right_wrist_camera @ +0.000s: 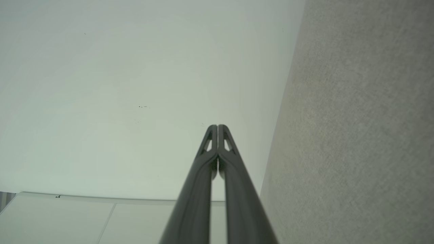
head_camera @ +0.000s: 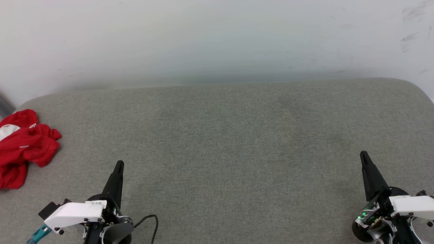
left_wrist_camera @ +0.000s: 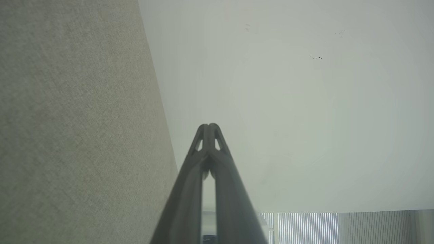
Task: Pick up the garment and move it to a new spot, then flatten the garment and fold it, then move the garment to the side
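- Maybe the left tool (head_camera: 119, 165) will grab just one thin bit of the garment (head_camera: 25, 145) — then the red heap could slip out or stay bunched up.
- The garment lies crumpled at the far left edge of the grey worktop (head_camera: 237, 152), so a clumsy push could knock it off the side.
- Both tools are closed tight, tips pressed together, holding nothing.
- The right tool (head_camera: 364, 156) is well apart from the garment — neither tool touches it.

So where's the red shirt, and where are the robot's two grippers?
red shirt (head_camera: 34, 139): head view, on the crumpled red cloth.
left gripper (head_camera: 119, 165): head view, at its closed fingertips.
right gripper (head_camera: 363, 156): head view, at its closed fingertips.
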{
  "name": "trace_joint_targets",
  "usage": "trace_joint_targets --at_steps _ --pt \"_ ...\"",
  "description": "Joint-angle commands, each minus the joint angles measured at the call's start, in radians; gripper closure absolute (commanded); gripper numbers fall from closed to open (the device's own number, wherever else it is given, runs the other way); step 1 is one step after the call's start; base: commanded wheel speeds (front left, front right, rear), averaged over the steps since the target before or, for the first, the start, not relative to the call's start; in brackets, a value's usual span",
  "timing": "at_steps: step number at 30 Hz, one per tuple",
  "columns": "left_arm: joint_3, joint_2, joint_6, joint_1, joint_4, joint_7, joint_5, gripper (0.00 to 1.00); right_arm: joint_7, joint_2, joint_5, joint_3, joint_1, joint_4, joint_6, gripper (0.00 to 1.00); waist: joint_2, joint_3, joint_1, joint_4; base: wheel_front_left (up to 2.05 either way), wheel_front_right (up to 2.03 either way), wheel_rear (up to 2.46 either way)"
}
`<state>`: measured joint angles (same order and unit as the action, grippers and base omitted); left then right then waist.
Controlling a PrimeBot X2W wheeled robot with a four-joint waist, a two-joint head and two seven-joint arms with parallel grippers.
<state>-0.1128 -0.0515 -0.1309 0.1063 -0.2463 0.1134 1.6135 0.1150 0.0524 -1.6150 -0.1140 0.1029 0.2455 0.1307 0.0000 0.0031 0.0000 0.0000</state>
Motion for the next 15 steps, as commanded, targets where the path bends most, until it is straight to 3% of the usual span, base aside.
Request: trace_joint_targets --at_steps 1,15 --pt "-0.004 0.001 -0.002 0.008 0.000 0.004 -0.002 1.00 0.001 -0.003 0.005 0.000 0.014 0.001 0.000 1.00 0.0000 0.000 0.0000 0.000 0.00 0.00 0.00" --pt "-0.003 0.001 -0.002 0.008 0.000 0.004 -0.002 1.00 0.001 -0.003 0.005 0.000 0.014 0.001 0.000 1.00 0.0000 0.000 0.0000 0.000 0.00 0.00 0.00"
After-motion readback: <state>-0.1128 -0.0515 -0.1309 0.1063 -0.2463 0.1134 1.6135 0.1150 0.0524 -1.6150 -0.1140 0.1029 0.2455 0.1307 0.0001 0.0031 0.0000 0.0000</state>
